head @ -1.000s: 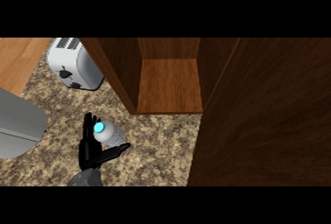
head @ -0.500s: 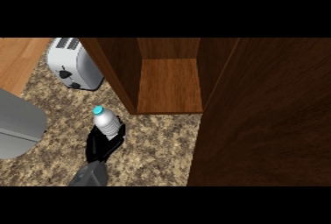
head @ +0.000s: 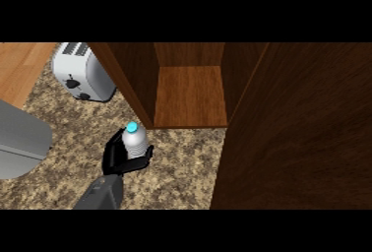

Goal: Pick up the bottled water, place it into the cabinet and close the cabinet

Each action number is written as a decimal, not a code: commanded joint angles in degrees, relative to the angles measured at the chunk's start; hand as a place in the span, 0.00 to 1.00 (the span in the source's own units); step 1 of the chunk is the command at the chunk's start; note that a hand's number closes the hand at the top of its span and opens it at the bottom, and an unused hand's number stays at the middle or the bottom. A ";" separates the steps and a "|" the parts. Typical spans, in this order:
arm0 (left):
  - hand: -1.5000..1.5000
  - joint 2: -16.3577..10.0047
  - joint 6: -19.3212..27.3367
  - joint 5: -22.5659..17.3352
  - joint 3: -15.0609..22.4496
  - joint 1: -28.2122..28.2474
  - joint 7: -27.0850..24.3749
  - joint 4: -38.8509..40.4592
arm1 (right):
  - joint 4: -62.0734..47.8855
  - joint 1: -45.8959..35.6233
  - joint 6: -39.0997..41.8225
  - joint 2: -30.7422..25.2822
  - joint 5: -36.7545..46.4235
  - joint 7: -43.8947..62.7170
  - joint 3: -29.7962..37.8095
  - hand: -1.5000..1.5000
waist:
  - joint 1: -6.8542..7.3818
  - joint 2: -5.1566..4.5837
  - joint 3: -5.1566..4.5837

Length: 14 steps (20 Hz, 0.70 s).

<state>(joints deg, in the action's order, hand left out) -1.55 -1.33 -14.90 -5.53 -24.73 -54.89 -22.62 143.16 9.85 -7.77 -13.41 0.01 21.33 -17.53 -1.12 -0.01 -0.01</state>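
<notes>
Open cabinet door (head: pixel 298 128): dark wood panel, fills the right of the view from far to near. Cabinet (head: pixel 190 93): open at far centre, with a bare wooden floor inside and its left wall running towards the toaster. Bench (head: pixel 65 123): speckled brown stone, left and centre. Grey rounded object (head: pixel 18 142) at the left edge, cut off, cannot tell what it is. Toaster (head: pixel 83 71): white, far left on the bench, just beside the cabinet's left wall. Left hand (head: pixel 117 156): black, on a grey forearm coming in from near left, fingers curled round the bottled water (head: pixel 136 140). The bottle is clear with a cyan cap pointing far, outside the cabinet, just near of its front left corner. Cannot tell if the bottle touches the bench.
</notes>
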 commanded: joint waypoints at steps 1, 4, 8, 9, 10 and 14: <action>1.00 -3.90 -7.03 3.44 3.33 -2.13 0.92 1.81 | 4.30 0.25 0.43 -0.07 -4.15 1.16 3.79 0.00 | -0.02 -0.17 -0.02; 1.00 -1.23 -7.45 3.25 3.67 -1.75 1.29 0.21 | 7.75 0.18 0.69 -0.72 -4.96 5.29 7.18 0.00 | 0.48 0.02 -0.01; 1.00 0.54 -10.83 1.79 3.75 -1.98 2.87 -3.50 | 8.31 5.30 2.48 -0.17 -5.30 2.18 7.14 0.00 | 0.51 0.25 0.04; 1.00 -1.36 -14.88 1.03 3.06 -2.71 2.83 -2.10 | 7.69 8.85 3.51 0.14 -5.75 -2.57 8.25 0.00 | -0.10 0.19 0.06; 1.00 1.43 -12.60 0.54 3.49 -3.32 5.71 -4.34 | 5.67 5.91 5.41 -2.08 -12.90 -2.13 16.31 0.00 | 0.38 0.27 0.14; 1.00 1.49 -9.56 -5.69 10.36 -4.76 9.00 -6.78 | 2.02 5.63 7.64 -0.94 -14.54 -4.01 18.48 0.00 | -0.30 0.34 0.09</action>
<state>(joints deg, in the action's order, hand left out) -1.31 -11.19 -16.23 -0.14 -28.22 -48.92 -26.72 142.39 13.34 -2.28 -14.41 -3.94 17.38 -3.66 -0.94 0.19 0.10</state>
